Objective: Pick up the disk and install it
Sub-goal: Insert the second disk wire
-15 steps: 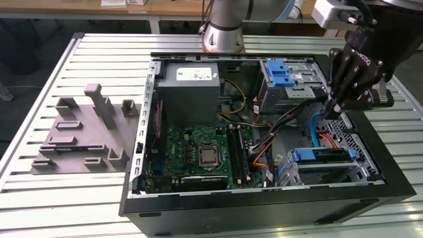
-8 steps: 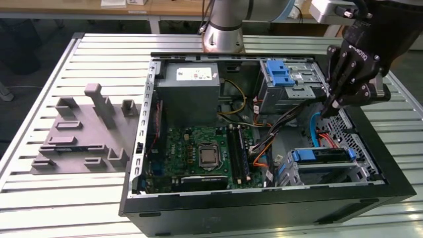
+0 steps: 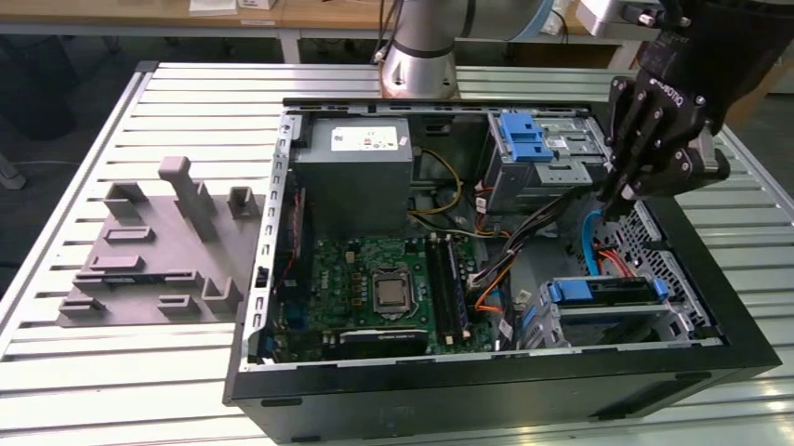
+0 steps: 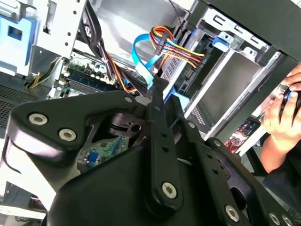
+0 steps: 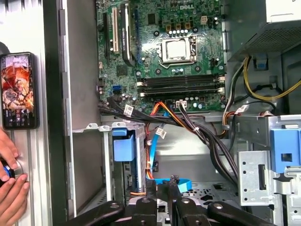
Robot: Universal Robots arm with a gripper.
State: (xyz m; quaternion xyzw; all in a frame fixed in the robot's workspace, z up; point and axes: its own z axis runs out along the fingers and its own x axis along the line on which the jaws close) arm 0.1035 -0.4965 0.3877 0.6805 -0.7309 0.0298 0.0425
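The disk [image 3: 611, 291] sits in the lower metal bay at the case's front corner, on the exterior view's right, with its blue end handle facing the motherboard. In the first wrist view the disk [image 5: 125, 147] stands edge-on in that bay, blue handle showing. My black gripper [image 3: 615, 196] hangs above the case's right side, between the upper drive cage and the disk's bay, over a blue flat cable [image 5: 165, 182]. Its fingers [image 4: 158, 89] are slightly open with nothing between them. My gripper [image 5: 162, 195] is apart from the disk.
The open case holds a grey power-supply box [image 3: 360, 167], a green motherboard [image 3: 378, 288], bundled cables [image 3: 496, 279] and a blue latch bracket [image 3: 527, 139] on the upper cage. A grey fixture [image 3: 162, 242] lies on the slatted table. A person's hand [image 5: 9, 181] and a phone [image 5: 19, 90] are beside the case.
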